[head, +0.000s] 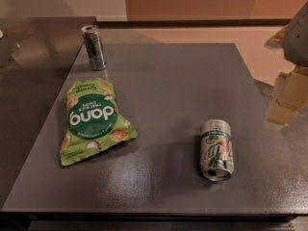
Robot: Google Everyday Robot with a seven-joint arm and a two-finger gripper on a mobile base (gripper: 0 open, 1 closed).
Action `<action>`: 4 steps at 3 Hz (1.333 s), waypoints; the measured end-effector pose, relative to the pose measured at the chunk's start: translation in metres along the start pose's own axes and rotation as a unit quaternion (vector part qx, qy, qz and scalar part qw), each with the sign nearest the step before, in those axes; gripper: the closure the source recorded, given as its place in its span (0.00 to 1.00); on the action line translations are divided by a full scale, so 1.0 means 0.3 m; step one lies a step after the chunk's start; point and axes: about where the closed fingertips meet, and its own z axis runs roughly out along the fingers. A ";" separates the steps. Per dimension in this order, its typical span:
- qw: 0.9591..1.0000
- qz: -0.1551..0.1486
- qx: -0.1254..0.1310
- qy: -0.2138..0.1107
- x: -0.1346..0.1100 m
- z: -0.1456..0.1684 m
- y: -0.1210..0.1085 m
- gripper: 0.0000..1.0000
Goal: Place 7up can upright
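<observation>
The 7up can [216,149] lies on its side on the grey bench [168,81], at about four o'clock from its middle, with its silver top pointing toward six o'clock. A green snack bag [91,121] lies flat at nine o'clock. A slim dark can [94,47] stands upright at eleven o'clock. The hand [288,95] hangs blurred past the bench's three o'clock edge, well apart from the 7up can. The hand is wide open.
</observation>
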 end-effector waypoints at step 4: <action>0.986 -0.163 -0.031 -0.024 -0.063 0.041 0.090 0.00</action>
